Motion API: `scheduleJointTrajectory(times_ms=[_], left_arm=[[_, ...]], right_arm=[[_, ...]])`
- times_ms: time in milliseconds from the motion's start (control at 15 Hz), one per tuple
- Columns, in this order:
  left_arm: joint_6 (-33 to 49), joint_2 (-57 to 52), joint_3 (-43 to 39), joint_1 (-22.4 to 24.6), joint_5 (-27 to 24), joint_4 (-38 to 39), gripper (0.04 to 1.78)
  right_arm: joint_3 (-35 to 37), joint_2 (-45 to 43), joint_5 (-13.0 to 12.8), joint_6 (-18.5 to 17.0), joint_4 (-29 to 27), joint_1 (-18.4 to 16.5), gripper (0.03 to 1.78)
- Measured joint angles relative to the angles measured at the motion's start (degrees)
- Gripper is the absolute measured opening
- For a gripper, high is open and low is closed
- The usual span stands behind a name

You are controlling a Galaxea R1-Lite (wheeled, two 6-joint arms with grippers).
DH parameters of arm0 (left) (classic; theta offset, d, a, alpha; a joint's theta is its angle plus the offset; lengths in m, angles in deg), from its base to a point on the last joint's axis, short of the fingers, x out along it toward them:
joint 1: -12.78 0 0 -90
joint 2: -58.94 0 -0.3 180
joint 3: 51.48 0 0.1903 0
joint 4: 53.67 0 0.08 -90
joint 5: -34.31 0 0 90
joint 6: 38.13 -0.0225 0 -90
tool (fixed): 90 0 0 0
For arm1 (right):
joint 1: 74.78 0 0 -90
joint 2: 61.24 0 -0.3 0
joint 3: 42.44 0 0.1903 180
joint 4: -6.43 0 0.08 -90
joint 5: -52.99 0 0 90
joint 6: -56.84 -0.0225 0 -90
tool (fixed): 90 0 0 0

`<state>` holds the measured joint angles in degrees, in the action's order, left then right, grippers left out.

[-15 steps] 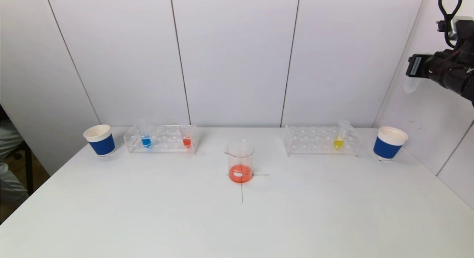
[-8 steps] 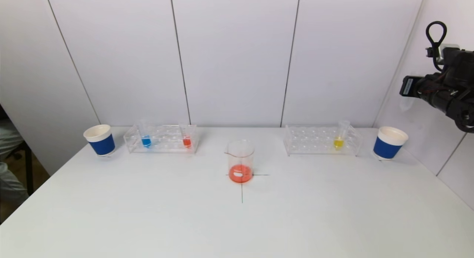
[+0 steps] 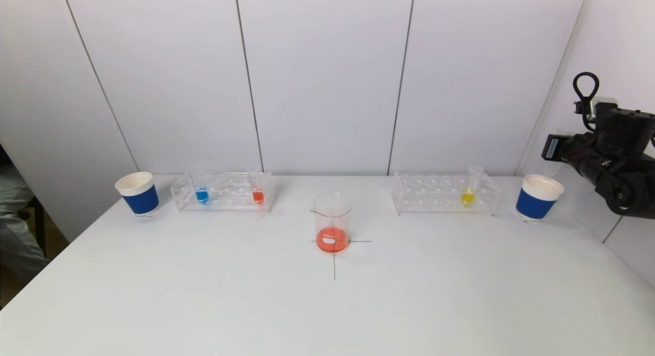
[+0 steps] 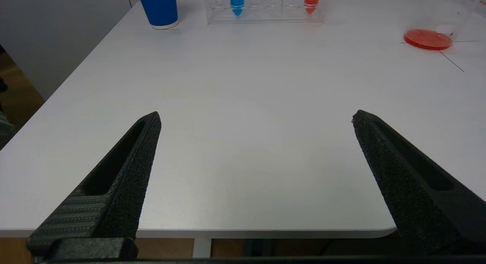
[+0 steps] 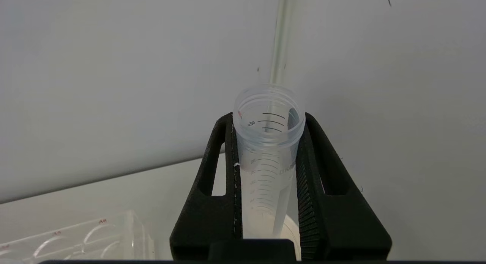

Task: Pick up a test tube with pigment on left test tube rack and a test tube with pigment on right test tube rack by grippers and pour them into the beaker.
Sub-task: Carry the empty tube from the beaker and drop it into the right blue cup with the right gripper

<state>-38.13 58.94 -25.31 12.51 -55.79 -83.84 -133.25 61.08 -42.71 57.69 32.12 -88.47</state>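
Beaker [image 3: 332,223]: clear glass, shallow orange liquid in the bottom, standing on a black cross mark [image 3: 334,259] at the middle of the white table [image 3: 327,310].
Left test tube rack [image 3: 223,191]: clear plastic, behind and left of the beaker; holds one blue-filled tube [image 3: 201,188] and one orange-filled tube [image 3: 257,188].
Right test tube rack [image 3: 445,193]: clear plastic, behind and right of the beaker; holds one yellow-filled tube [image 3: 470,187].
Paper cups: blue-banded, one [image 3: 138,193] far left of the beaker beyond the left rack, one [image 3: 537,197] far right beyond the right rack.
Right gripper [image 5: 267,142]: raised far right of the beaker, above the right cup, clamped on a clear empty graduated tube [image 5: 267,157].
Left gripper [image 4: 256,121]: fingers spread wide, empty, over the near table edge left of the beaker.
Room: white panelled walls [image 3: 327,80] with dark seams behind the table.
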Motion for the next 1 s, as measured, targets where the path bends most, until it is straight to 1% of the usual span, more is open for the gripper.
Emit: scheduleJointTrajectory(times_ms=[533,800,1000], left_arm=[[0.0,0.0,0.0,0.0,0.0,0.0,1.76],[0.0,0.0,0.0,0.0,0.0,0.0,1.76],[0.0,0.0,0.0,0.0,0.0,0.0,1.76]], right_arm=[[6.9,3.3,0.0,-0.1,8.5,-0.8,0.47],[9.4,4.5,0.0,-0.1,11.3,-0.8,0.47],[10.3,5.0,0.0,-0.1,11.9,-0.7,0.47]])
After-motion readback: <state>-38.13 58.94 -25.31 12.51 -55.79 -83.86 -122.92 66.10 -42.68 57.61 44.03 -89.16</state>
